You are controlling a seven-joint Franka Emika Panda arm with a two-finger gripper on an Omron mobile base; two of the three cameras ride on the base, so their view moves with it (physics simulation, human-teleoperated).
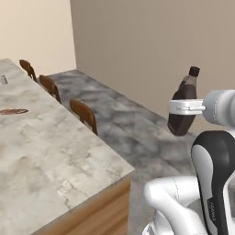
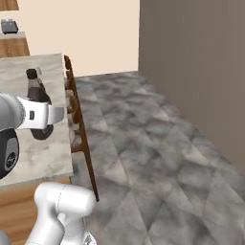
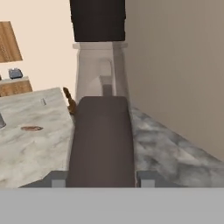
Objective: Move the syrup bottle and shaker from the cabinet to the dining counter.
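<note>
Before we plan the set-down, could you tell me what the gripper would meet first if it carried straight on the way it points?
The gripper, shut on the syrup bottle, points over open floor; beyond it stands a bare wall, though depth is unclear.

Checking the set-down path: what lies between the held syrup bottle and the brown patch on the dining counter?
Bare marble. In the left base view, the dining counter is bare between the syrup bottle and the brown patch.
</note>
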